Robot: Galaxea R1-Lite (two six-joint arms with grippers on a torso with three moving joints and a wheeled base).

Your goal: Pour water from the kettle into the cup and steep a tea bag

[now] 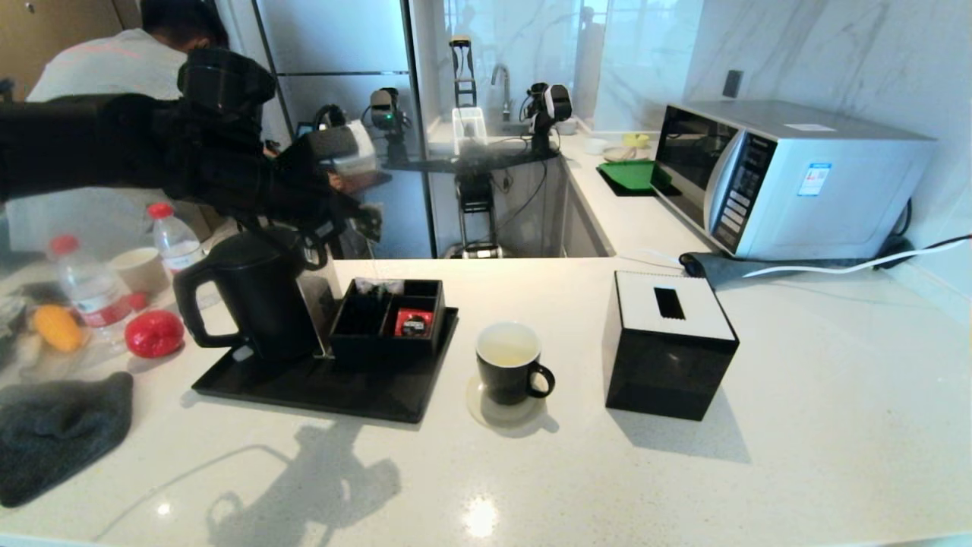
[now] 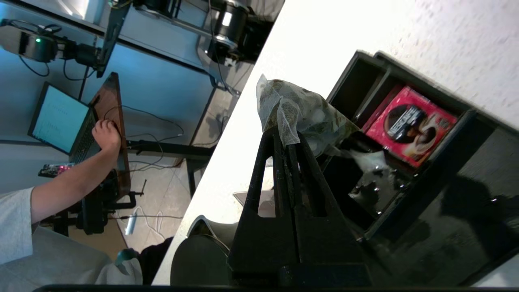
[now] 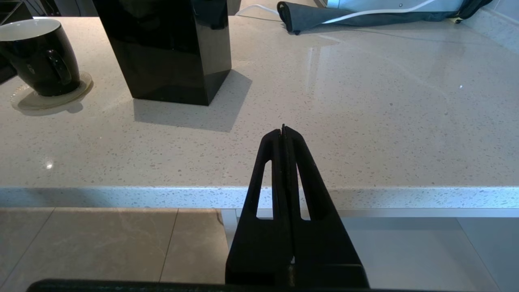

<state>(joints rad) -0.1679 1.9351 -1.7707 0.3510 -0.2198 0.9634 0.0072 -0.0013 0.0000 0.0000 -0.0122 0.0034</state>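
1. Pinching the tea bag by its upper edge, the left hand is clenched on the mesh, and the pouch hangs off its fingertips, clear of the compartment box below.
2. That pouch looks featherlight, limp and likely to swing; the mesh would probably tear if snagged, so the present nip on a folded corner seems the sensible hold. A pale thread appears to trail under the hand in the head view.
3. Right of the hand and nearer the robot, the cup stands on a coaster, apart from everything; its white inside appears to hold some water, though the level is hard to judge.
4. Just below the hand and to its left stands the kettle, on the same black tray as the box; a red Nescafé sachet lies in a neighbouring compartment.
5. Between hand and cup, the box's wall and the tray rim are what the dangling bag must clear; the black tissue box stands beyond the cup, out of the path.
6. Right hand: clenched on nothing, parked off the table edge.
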